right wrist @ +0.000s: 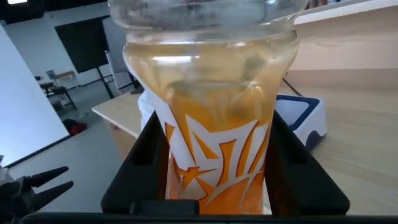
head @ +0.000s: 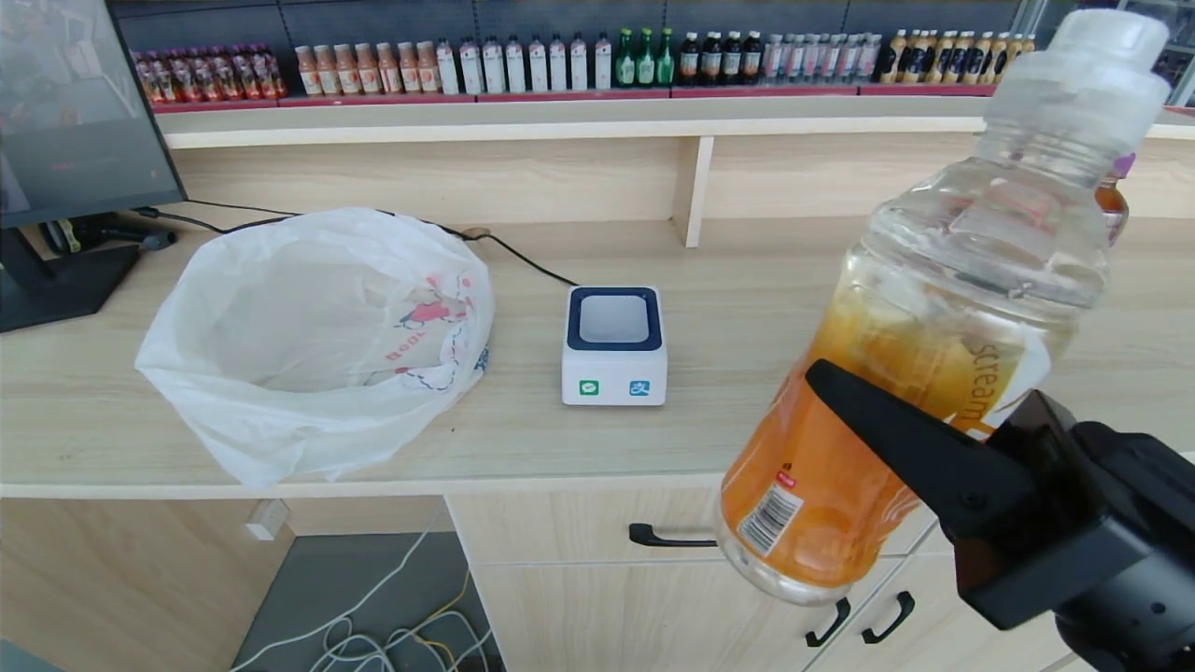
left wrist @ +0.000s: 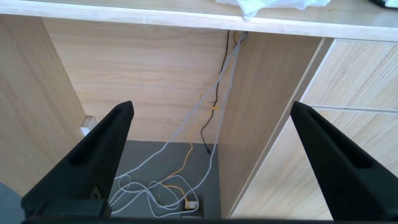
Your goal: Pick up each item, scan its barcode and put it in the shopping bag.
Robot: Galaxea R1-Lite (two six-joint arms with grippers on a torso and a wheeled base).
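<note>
Right hand (right wrist: 219, 149): clamped on the lower, labelled half of the bottle (head: 943, 280), one finger on each side. Held low on the body, probably so neck and cap stay free.

Bottle: clear plastic, orange drink, pale cap. Carried in the air at the near right, over the desk's near edge, touching nothing but the hand. Tilted, cap to the far right, base to the near left.

Barcode (head: 770, 520): close to the base, turned up and toward the near side, away from the scanner. Judged as lifted but not yet scanned; likely needs carrying left and rolling until the code meets the window.

Scanner (head: 614, 345): white box, dark-framed window facing up, mid-desk (head: 747, 299), well left of the bottle.

Shopping bag (head: 317, 327): white plastic, just left of the scanner, mouth spread wide and upward, ready for a drop from above.

Left hand (left wrist: 211, 109): fingers wide apart, holding nothing, parked below the desk edge before the open bay with loose cables (left wrist: 186, 174); presumably kept clear of the right arm's path.
</note>
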